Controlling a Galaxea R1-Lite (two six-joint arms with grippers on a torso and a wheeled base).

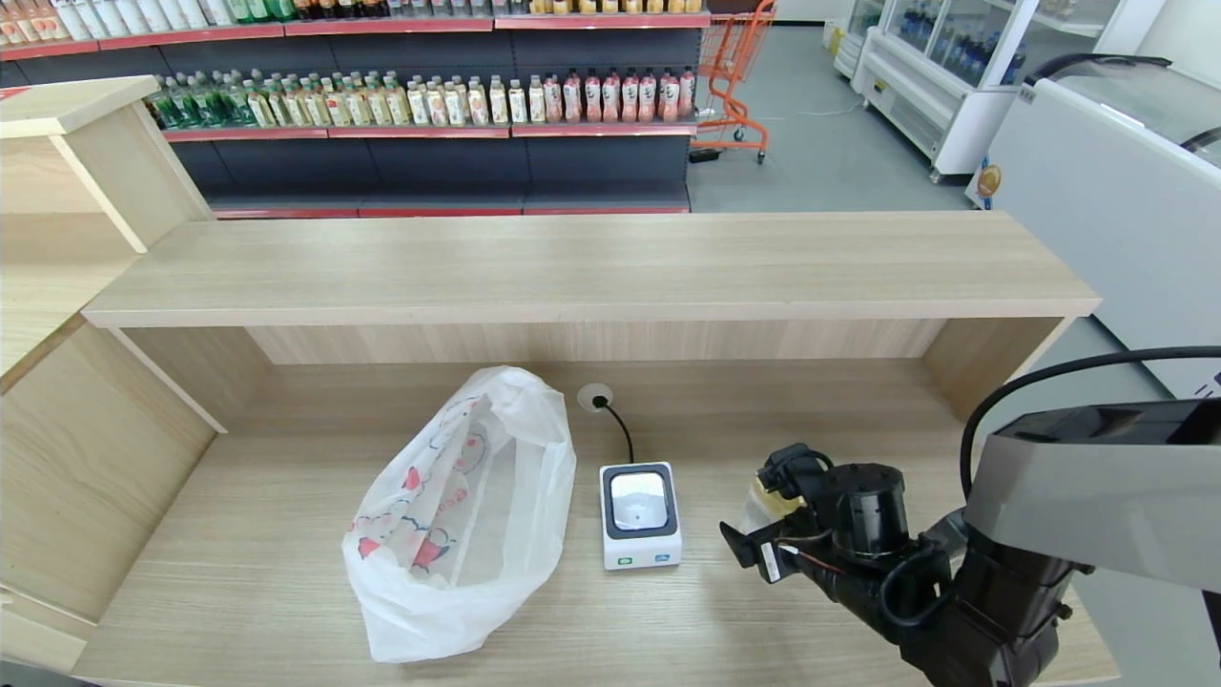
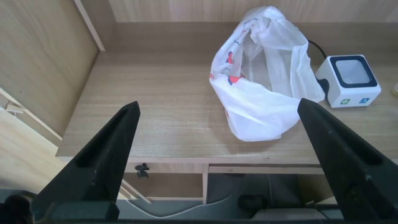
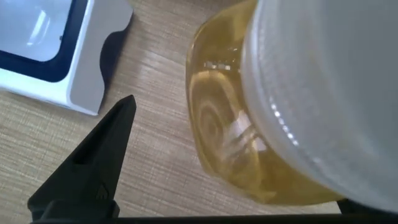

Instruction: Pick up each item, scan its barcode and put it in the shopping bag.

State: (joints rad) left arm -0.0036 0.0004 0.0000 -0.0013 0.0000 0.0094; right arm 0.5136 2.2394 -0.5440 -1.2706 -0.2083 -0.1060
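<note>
A clear bottle of yellow drink with a white cap stands on the wooden desk, right of the scanner. My right gripper is open around it; one black finger shows with bare wood between it and the bottle. In the head view the same gripper hides most of the bottle. The white shopping bag lies open left of the barcode scanner. My left gripper hangs open and empty off the desk's front left, short of the bag.
A raised counter shelf spans the back of the desk, with wooden side walls at left and right. The scanner's black cable runs to a grommet behind it. Store shelves of bottles and freezers stand farther off.
</note>
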